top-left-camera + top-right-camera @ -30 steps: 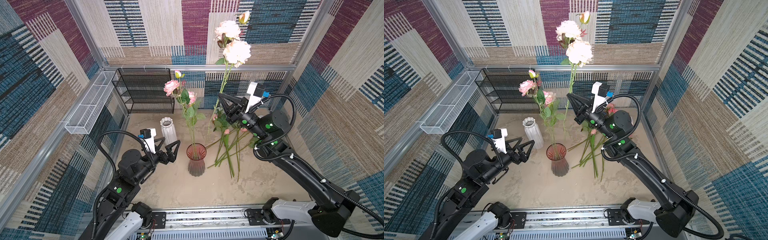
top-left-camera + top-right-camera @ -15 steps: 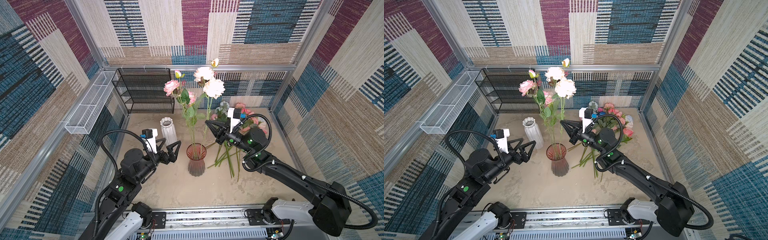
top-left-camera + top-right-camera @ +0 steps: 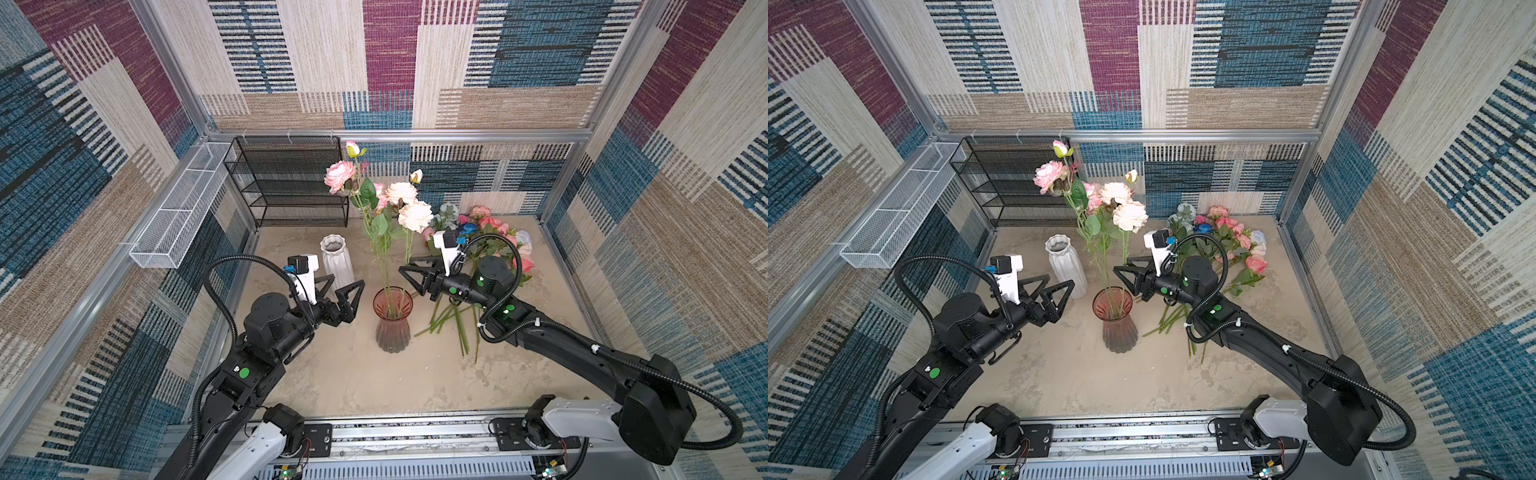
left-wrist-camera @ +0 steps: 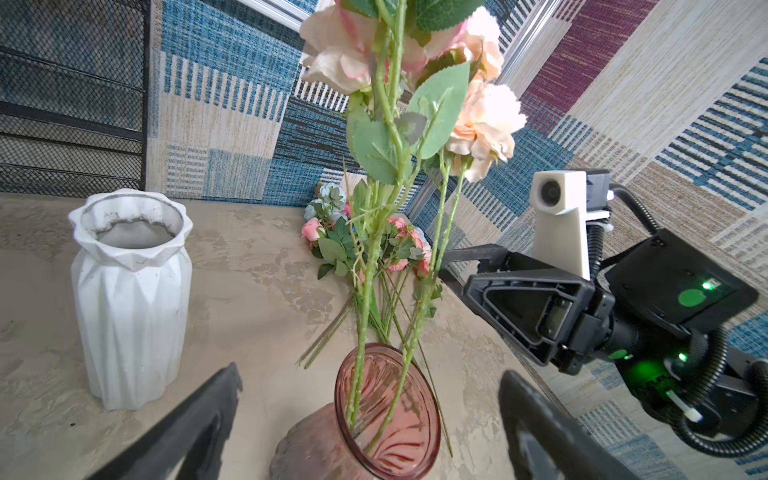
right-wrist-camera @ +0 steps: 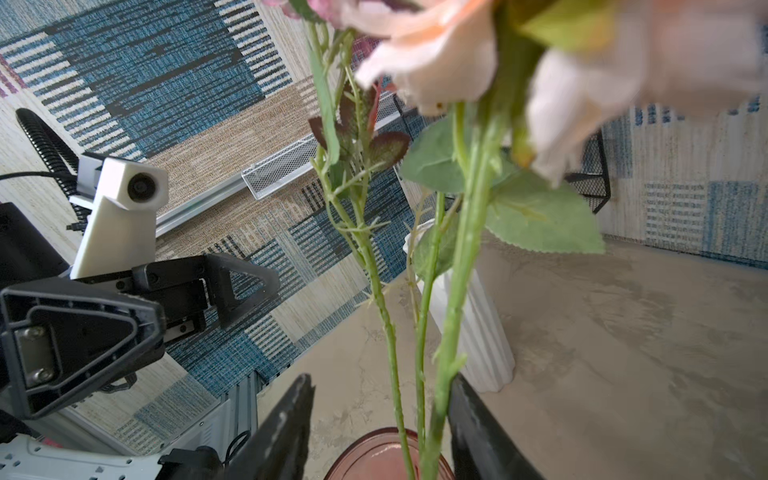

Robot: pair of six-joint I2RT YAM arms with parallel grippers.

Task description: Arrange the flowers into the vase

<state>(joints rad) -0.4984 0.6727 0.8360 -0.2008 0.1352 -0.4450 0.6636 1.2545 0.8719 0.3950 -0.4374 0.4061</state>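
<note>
A pink glass vase (image 3: 392, 320) (image 3: 1119, 324) stands mid-table with pink flowers (image 3: 340, 176) and cream flowers (image 3: 415, 216) upright in it. Their green stems (image 4: 365, 291) run down into its mouth. My right gripper (image 3: 405, 266) (image 5: 380, 378) is open just above the rim on the right side, and the stems (image 5: 453, 316) pass between its fingers, the thickest close to one finger. My left gripper (image 3: 348, 280) (image 4: 370, 372) stands open and empty to the left of the vase. More flowers (image 3: 490, 232) (image 3: 1233, 232) lie in a pile at the back right.
A white ribbed vase (image 3: 336, 259) (image 4: 129, 291) stands empty behind my left gripper. A black mesh shelf (image 3: 291, 183) sits against the back wall, and a white wire basket (image 3: 178, 212) hangs on the left wall. Loose stems (image 3: 457, 328) lie under the right arm.
My right gripper came down and leftward with the cream flowers, set their stem into the pink vase and opened its jaws. The left arm barely moved.
</note>
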